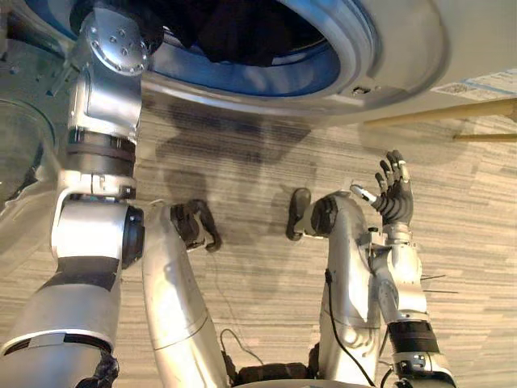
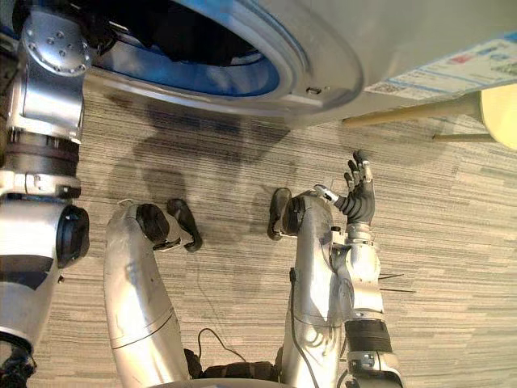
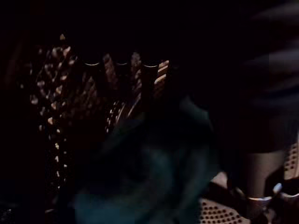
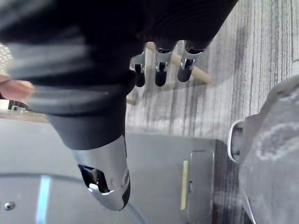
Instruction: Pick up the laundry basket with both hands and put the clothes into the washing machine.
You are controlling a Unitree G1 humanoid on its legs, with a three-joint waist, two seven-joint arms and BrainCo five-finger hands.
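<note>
The washing machine's round opening point(image 1: 388, 48) point(image 2: 323, 48) fills the top of both eye views, with dark clothes point(image 1: 234, 32) point(image 2: 186, 32) inside the drum. My left arm reaches up into that opening. In the left wrist view my left hand point(image 3: 121, 65) is deep in the dark perforated drum point(image 3: 51, 93), fingers straight in a row and thumb apart, over a dark teal cloth point(image 3: 149, 172). My right hand point(image 1: 394, 194) point(image 2: 358, 198) is open with spread fingers point(image 4: 159, 70), held above the floor to the right of the opening and holding nothing.
A clear glass door point(image 1: 16, 145) stands at the far left. Wooden furniture legs point(image 1: 452, 113) point(image 2: 404, 113) cross the striped carpet point(image 1: 258, 162) to the right of the machine, under a pale yellow seat point(image 2: 501, 113).
</note>
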